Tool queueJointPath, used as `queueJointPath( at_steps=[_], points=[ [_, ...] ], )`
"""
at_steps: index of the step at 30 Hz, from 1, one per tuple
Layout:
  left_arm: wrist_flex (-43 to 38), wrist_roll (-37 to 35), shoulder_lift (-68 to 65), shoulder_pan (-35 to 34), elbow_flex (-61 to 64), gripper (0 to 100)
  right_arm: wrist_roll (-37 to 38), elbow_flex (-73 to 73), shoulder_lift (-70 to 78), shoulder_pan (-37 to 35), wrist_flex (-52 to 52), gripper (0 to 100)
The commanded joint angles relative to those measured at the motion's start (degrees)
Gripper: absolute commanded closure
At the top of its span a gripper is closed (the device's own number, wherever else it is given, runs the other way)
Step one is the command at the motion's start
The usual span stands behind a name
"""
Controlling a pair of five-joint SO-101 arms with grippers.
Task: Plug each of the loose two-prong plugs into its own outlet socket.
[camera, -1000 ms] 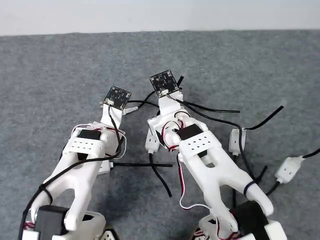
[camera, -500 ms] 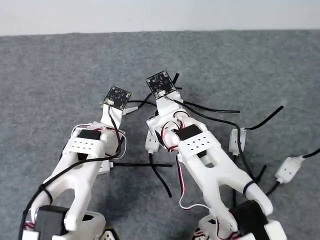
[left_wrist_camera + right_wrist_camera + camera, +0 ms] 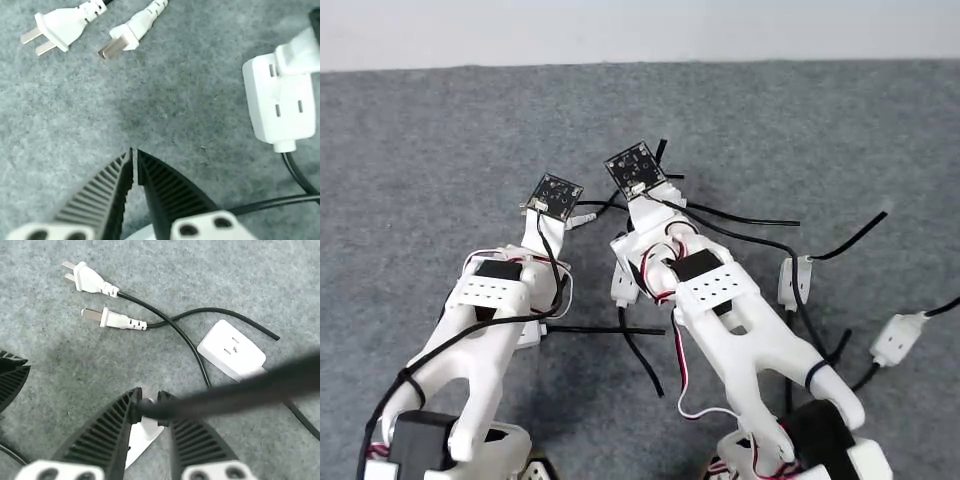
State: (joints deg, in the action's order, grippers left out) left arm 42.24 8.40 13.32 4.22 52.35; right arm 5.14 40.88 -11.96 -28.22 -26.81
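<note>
Plugs (image 3: 90, 280) of the two-prong kind lie loose on the grey table (image 3: 430, 110), between its middle and its far edge. Two white arms stand side by side at the near edge, and both the left arm (image 3: 485, 320) and the right arm (image 3: 740, 320) stretch toward the middle of the table. White sockets lie around them. An inner socket (image 3: 792, 282) lies just right of the right arm, and an outer socket (image 3: 895, 340) lies farther toward the right edge, with black cords running by both. In the right wrist view a third socket (image 3: 231, 350) lies face up with its slots showing, near the two plugs.

The broad plug (image 3: 55, 27) and the slim plug (image 3: 127, 37) lie next to each other without touching. Their prongs are bare and point the same way. The left hand (image 3: 134, 160) is almost closed, its fingers nearly meeting with nothing between them, over bare table. The right hand (image 3: 148, 407) is narrow and pinches a black cable (image 3: 240, 387) between its fingers. A small white piece (image 3: 142, 435) lies beneath it, and I cannot tell what it is.
</note>
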Motion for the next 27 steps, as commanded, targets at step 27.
queueJointPath(
  at_steps=[27],
  points=[
    [-1.58, -0.53, 2.11, -0.62, -0.31, 99, 4.84, -2.02, 8.13, -2.68, -5.67, 99.1]
  ],
)
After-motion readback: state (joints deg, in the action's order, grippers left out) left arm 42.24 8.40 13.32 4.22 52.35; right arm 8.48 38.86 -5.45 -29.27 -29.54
